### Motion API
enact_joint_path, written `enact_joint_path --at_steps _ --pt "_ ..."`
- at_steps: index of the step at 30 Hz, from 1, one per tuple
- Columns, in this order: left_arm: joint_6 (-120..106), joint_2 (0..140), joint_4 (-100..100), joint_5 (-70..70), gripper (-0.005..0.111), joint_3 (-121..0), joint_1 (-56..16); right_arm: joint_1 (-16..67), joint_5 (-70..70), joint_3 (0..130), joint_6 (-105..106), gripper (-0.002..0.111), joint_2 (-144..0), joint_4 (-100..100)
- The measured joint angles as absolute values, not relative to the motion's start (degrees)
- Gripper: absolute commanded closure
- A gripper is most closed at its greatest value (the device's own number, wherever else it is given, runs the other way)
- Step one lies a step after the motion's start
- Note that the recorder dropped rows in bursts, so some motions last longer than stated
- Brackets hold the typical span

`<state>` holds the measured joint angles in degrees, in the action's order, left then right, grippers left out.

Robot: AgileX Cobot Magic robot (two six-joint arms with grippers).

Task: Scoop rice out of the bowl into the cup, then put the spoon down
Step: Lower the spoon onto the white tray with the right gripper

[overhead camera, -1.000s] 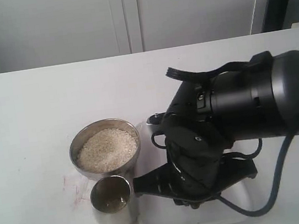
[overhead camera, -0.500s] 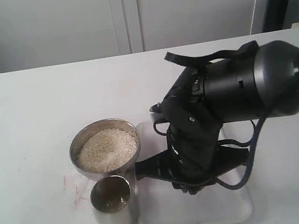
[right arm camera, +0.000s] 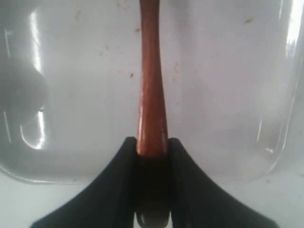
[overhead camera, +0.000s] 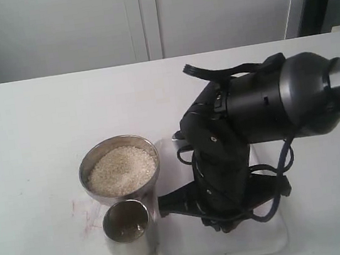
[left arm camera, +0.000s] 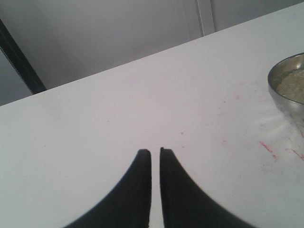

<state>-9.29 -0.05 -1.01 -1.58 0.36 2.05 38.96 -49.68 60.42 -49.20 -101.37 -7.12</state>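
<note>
The steel bowl (overhead camera: 87,167) holds a mound of rice (overhead camera: 122,170) left of centre, and its rim also shows in the left wrist view (left arm camera: 285,76). The steel cup (overhead camera: 128,229) stands just in front of the bowl. My right gripper (right arm camera: 152,142) is shut on the handle of the reddish-brown spoon (right arm camera: 151,85), which points out over the white tray (right arm camera: 71,95). The scoop lies outside that view. In the exterior view the right arm (overhead camera: 224,151) hides the spoon. My left gripper (left arm camera: 155,152) hovers over bare table, its jaws together with nothing between them.
The white tray (overhead camera: 261,238) lies right of the cup and bowl, under the right arm. Red marks (overhead camera: 80,210) stain the table left of the cup. A wall with cabinet panels stands behind the table's far edge.
The right arm has sunk lower over the tray and drawn away from the camera. Bowl, cup and rice have not moved.
</note>
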Motion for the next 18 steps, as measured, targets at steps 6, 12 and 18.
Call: enact_joint_path --at_steps 6,12,18 --pt "-9.29 -0.05 -1.01 -1.58 0.092 0.36 2.05 37.59 -49.77 61.78 -47.15 0.108 -103.68 -7.12" --pt "-9.29 -0.05 -1.01 -1.58 0.092 0.36 2.05 37.60 -49.52 62.04 -47.00 0.108 -104.26 -7.12" --pt "-9.29 -0.05 -1.01 -1.58 0.092 0.36 2.05 37.60 -48.94 62.04 -46.95 0.108 -104.26 -7.12"
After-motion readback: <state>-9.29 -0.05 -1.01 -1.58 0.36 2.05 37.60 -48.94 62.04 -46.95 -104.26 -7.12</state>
